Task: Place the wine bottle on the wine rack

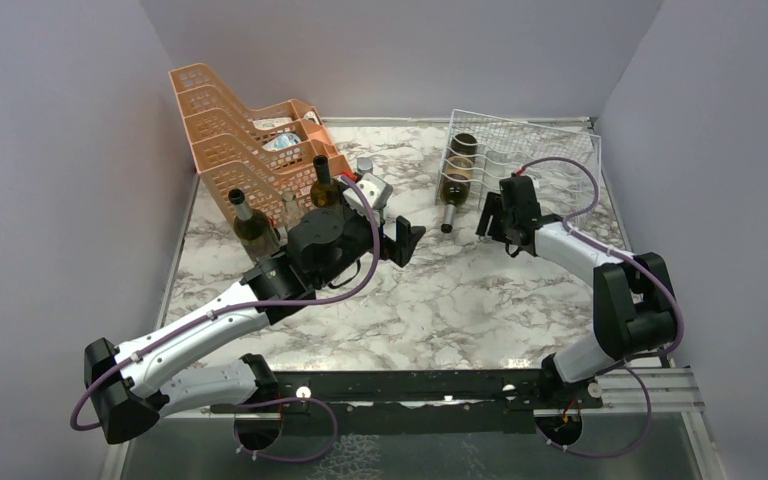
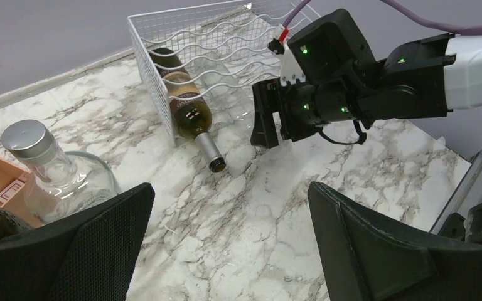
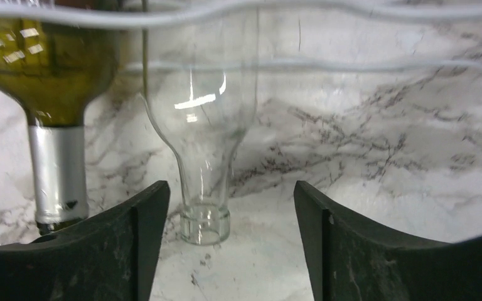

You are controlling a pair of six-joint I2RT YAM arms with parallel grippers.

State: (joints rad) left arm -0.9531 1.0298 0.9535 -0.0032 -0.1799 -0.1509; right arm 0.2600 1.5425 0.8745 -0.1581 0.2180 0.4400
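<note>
Wine rack [image 1: 530, 135]: thin white wire with wavy rows, standing at the far right of the worktop [image 1: 440, 300]
Clear wine bottle [image 3: 204, 125]: lying in the bottom row of the wine rack; its neck pokes out of the near side and its mouth is low, down by the worktop
Green bottle [image 2: 188, 103]: lying in the same row, just left of the clear wine bottle; it has a label and a silver neck that also pokes out of the near side
Right claw [image 3: 228, 207]: fingers wide apart, right in front of the clear wine bottle's mouth; the neck lines up with the gap and no finger touches the glass
Left claw [image 2: 229, 200]: fingers wide apart and holding nothing, over the middle of the worktop, well apart from the wine rack
Orange trays [image 1: 225, 130]: plastic with lots of holes, stacked at the far left
Glass bottle with a silver cap [image 2: 37, 157]: clear, standing upright just beside the orange trays
Near dark bottle [image 1: 255, 230]: standing upright in front of the orange trays, close to the left arm
Far dark bottle [image 1: 322, 182]: standing upright at the right end of the orange trays, right behind the left arm
Worktop look: white marble with grey lines
</note>
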